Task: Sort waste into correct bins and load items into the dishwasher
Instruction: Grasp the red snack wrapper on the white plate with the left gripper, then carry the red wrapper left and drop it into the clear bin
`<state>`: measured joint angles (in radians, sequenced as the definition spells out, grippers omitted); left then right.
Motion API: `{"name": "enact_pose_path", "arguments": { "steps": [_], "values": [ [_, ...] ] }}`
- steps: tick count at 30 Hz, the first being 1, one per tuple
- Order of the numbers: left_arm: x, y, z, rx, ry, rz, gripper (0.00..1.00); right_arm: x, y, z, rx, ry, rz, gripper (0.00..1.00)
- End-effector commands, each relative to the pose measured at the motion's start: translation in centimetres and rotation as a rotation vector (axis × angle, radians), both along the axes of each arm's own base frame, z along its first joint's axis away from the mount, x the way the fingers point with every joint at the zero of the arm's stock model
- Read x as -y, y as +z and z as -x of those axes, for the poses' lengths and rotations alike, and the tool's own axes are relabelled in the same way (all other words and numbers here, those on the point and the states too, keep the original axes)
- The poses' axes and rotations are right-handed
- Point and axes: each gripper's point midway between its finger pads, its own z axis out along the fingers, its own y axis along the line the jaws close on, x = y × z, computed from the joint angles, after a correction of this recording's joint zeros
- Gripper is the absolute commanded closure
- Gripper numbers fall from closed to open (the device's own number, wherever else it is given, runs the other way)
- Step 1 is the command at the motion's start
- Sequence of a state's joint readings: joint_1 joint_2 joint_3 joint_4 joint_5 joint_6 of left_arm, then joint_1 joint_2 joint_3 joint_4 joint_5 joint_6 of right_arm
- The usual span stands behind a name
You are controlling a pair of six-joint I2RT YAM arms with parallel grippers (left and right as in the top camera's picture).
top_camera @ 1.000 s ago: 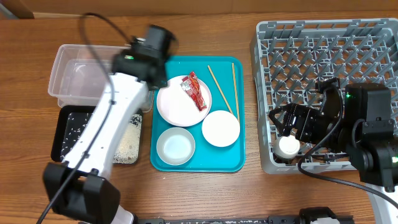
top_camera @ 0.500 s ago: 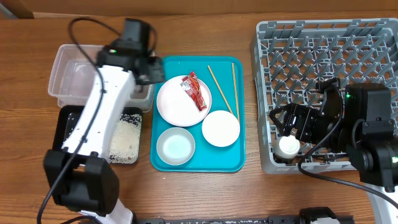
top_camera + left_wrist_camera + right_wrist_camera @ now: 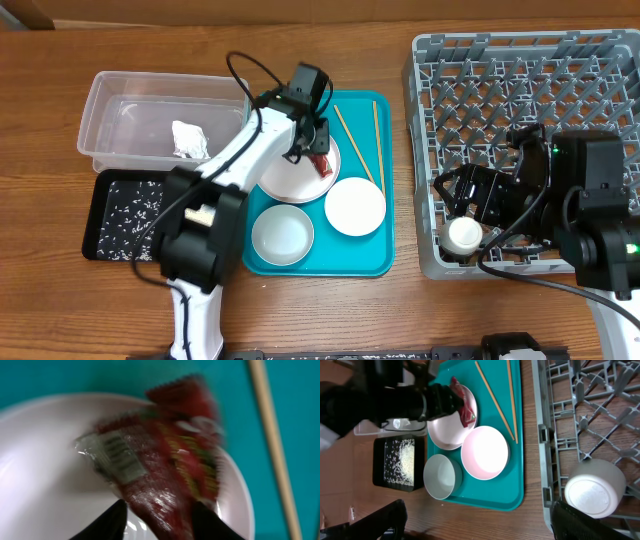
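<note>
Left gripper (image 3: 159, 510) astride wrapper (image 3: 165, 455) on plate (image 3: 40, 470), set to lift it — can't tell if pinched yet. Right gripper (image 3: 480, 525) wide apart over cup (image 3: 594, 491) in rack (image 3: 600, 420).

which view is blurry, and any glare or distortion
Left wrist: the red wrapper is smeared soft, with glints on its film, and the white plate under it is soft too. Overhead: sharp and evenly lit. Right wrist: sharp, but the dish rack looks stretched, close to a wide lens.
</note>
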<state>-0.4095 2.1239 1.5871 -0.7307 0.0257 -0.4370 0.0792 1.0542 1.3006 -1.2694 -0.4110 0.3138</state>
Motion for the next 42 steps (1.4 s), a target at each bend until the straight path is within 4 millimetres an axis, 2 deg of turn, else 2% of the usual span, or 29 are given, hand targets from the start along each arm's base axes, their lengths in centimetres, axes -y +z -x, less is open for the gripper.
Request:
{"name": "enact_pose_path", "arguments": {
  "steps": [1, 3, 4, 9, 16, 19, 21, 24, 26, 29, 31, 35, 36, 38, 40, 41, 42],
  "values": [
    [1.5, -1.4, 0.9, -0.073, -0.006, 0.094, 0.72, 0.1, 0.6, -0.2, 0.024, 0.001, 0.008, 0.06],
    [1.6, -0.9, 0.9, -0.069, -0.007, 0.097, 0.92, 0.1, 0.5, -0.2, 0.023, 0.002, 0.008, 0.05],
    [1.6, -0.5, 0.9, -0.064, -0.007, 0.099, 0.96, 0.1, 0.5, -0.2, 0.022, 0.002, 0.008, 0.06],
    [0.2, 3.7, 0.5, -0.017, 0.018, 0.085, 0.96, 0.1, 0.5, -0.2, 0.023, 0.002, 0.008, 0.05],
    [-2.4, 12.5, 0.5, 0.129, 0.051, 0.093, 0.96, 0.1, 0.5, -0.1, 0.021, 0.000, 0.010, 0.05],
    [-3.0, 14.5, 1.0, 0.175, 0.044, 0.069, 0.96, 0.1, 0.5, -0.2, 0.024, 0.000, 0.010, 0.05],
    [-2.4, 14.9, 1.2, 0.193, -0.030, 0.055, 0.95, 0.1, 0.5, -0.2, 0.025, 0.000, 0.011, 0.05],
    [0.0, 13.7, 2.0, 0.195, -0.273, 0.022, 0.67, 0.1, 0.5, -0.2, 0.023, 0.000, 0.011, 0.05],
    [1.4, 12.0, 2.6, 0.170, -0.387, -0.015, 0.52, 0.1, 0.5, -0.2, 0.023, 0.000, 0.011, 0.05],
    [3.3, 8.8, 3.0, 0.122, -0.475, -0.045, 0.42, 0.1, 0.5, -0.2, 0.022, 0.000, 0.010, 0.05],
    [3.8, 6.5, 3.0, 0.088, -0.492, -0.072, 0.41, 0.1, 0.5, -0.2, 0.023, 0.000, 0.011, 0.05],
    [3.9, 2.3, 2.9, 0.015, -0.491, -0.098, 0.44, 0.1, 0.5, -0.2, 0.022, 0.000, 0.010, 0.05],
    [3.9, 1.6, 3.0, 0.001, -0.491, -0.102, 0.48, 0.1, 0.5, -0.2, 0.022, 0.000, 0.010, 0.05],
    [3.7, 0.6, 3.1, -0.021, -0.486, -0.109, 0.61, 0.1, 0.4, -0.1, 0.017, 0.000, 0.011, 0.05],
    [3.1, 0.5, 2.6, -0.016, -0.436, -0.138, 0.90, 0.2, 0.4, 0.0, 0.014, 0.000, 0.011, 0.05],
    [2.5, 0.8, 2.4, -0.011, -0.396, -0.162, 0.96, 0.2, 0.4, 0.0, 0.014, 0.000, 0.011, 0.05],
    [2.2, 1.3, 2.3, -0.008, -0.369, -0.174, 0.96, 0.2, 0.4, 0.0, 0.015, 0.000, 0.011, 0.05]
  ]
}}
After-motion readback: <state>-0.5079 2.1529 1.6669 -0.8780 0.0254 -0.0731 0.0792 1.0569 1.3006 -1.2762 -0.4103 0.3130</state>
